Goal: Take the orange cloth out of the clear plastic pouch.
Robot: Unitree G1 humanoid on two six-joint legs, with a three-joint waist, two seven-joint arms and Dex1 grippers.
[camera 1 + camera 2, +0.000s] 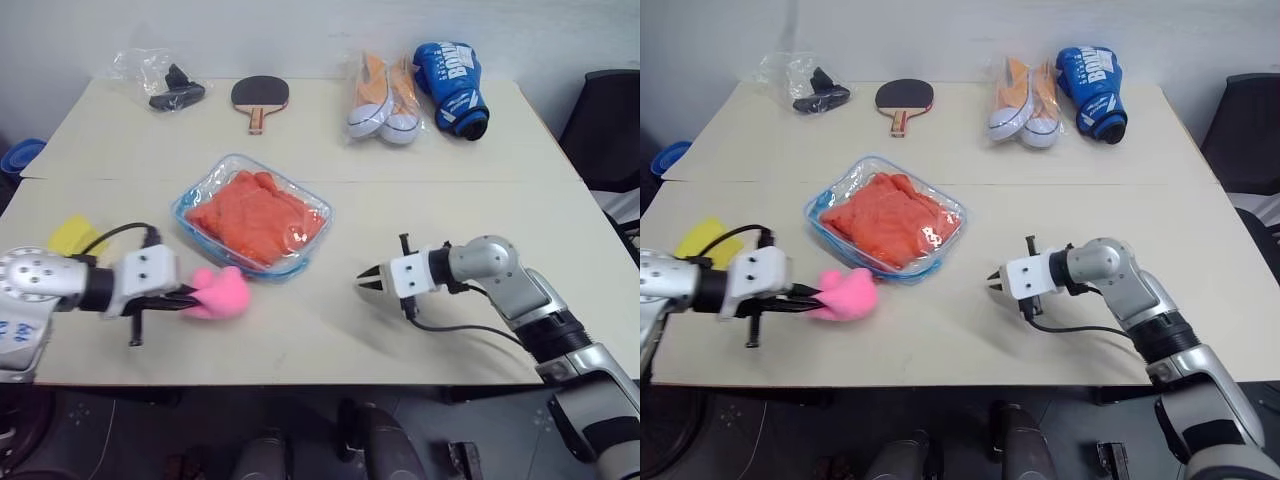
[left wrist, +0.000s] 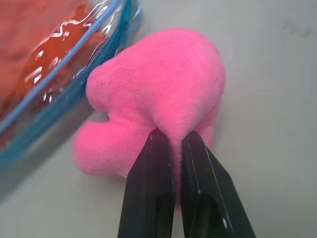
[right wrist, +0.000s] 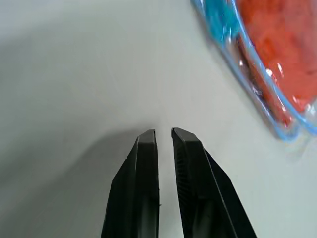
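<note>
At the table's far edge the blue boxing glove [image 1: 452, 87] bears white lettering, the largest starting "BOX"; beside it lie bagged sneakers [image 1: 382, 97] and a paddle [image 1: 260, 97]. In mid-table the clear plastic pouch [image 1: 196, 203] holds the orange cloth [image 1: 255, 216]. The left wrist view shows the left gripper [image 2: 171, 141] clenched on a pinch of a pink plush toy [image 2: 158, 89] just beside the pouch's blue edging; the right wrist view shows the right gripper [image 3: 163, 135] nearly closed, grasping nothing, over bare tabletop near the pouch's corner.
</note>
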